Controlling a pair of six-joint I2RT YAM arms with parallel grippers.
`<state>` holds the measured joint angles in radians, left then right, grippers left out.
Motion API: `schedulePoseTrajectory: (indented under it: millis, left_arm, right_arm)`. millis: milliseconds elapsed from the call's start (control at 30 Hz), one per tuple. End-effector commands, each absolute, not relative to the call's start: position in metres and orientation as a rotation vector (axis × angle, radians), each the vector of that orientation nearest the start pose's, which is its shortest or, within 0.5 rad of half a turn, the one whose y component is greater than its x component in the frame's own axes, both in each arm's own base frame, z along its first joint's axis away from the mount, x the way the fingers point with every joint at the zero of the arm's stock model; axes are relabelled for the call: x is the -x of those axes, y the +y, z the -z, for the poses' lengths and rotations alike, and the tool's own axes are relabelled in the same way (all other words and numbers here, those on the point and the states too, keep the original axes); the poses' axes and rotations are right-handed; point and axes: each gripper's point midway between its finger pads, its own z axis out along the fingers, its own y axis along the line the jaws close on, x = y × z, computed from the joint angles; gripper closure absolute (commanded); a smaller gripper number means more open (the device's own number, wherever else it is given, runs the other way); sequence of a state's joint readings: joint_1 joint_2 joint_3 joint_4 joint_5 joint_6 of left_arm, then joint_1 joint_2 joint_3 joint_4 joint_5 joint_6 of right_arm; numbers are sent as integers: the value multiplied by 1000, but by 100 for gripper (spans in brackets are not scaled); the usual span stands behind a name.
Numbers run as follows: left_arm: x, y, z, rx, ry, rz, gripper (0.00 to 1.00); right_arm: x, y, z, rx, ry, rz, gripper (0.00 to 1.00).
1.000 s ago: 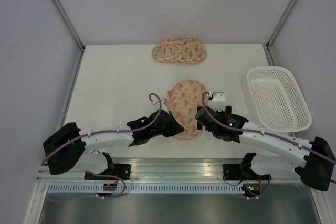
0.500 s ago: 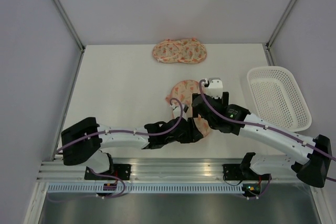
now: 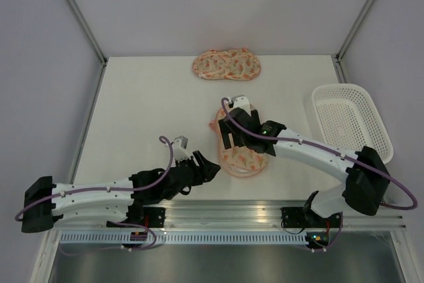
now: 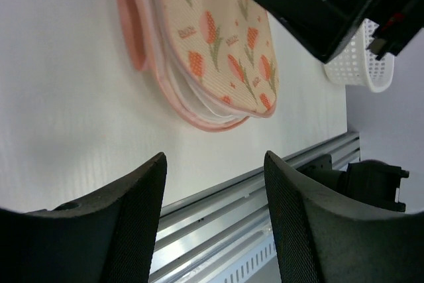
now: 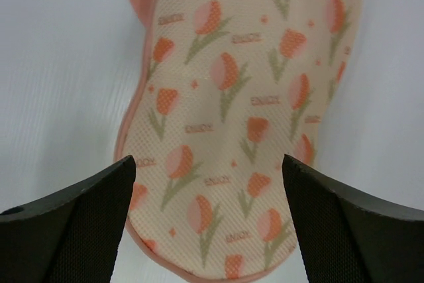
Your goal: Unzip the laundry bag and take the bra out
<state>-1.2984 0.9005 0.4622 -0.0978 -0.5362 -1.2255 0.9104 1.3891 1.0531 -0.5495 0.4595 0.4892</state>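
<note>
Beneath my wide-open right tool, the laundry bag is lying light and limp, probably wanting a pinch at its edge.

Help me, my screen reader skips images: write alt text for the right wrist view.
The laundry bag, peach mesh printed with orange tulips, lies flat on the white table below the open right gripper, whose dark fingers frame its near end.

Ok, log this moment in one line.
right gripper: open, over pink tulip-print laundry bag | left gripper: open, clear of bag | bra: unseen
</note>
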Motion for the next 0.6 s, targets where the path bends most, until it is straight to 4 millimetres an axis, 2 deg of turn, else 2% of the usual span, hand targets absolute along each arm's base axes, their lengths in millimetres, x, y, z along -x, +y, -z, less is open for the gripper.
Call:
schedulePoseTrajectory:
  millis: [0, 33, 100, 133, 200, 233, 300, 367, 467, 500, 567]
  left_arm:
    - [-147, -253, -128, 359, 2121, 888, 34]
    - [-148, -250, -130, 370, 2114, 885, 34]
    - [-149, -242, -130, 385, 2110, 866, 34]
    - [-148, -240, -129, 398, 2110, 868, 34]
    - [-148, -234, -128, 408, 2105, 869, 34]
    - [-148, -233, -128, 420, 2101, 874, 34]
    - [-147, -228, -124, 431, 2099, 869, 34]
    - [-148, -225, -126, 448, 2087, 882, 34]
    - [-148, -220, -125, 458, 2077, 882, 34]
    - [-148, -218, -125, 462, 2075, 879, 34]
    - [-148, -216, -123, 468, 2075, 878, 34]
  right_arm:
    - [-273, 287, -141, 435, 2312, -279, 8]
    - [-273, 296, -128, 473, 2343, -286, 11]
    - [-278, 306, -125, 485, 2348, -290, 16]
    - [-279, 306, -112, 500, 2378, -253, 17]
    - [-285, 309, -111, 496, 2380, -216, 19]
    - [-286, 307, -100, 501, 2406, -182, 20]
    - [-291, 308, -98, 493, 2411, -151, 21]
    - [-290, 305, -84, 506, 2447, -91, 23]
    - [-291, 303, -73, 512, 2463, -18, 34]
    - [-294, 301, -73, 505, 2457, 12, 45]
    - [-293, 299, -68, 507, 2466, 38, 56]
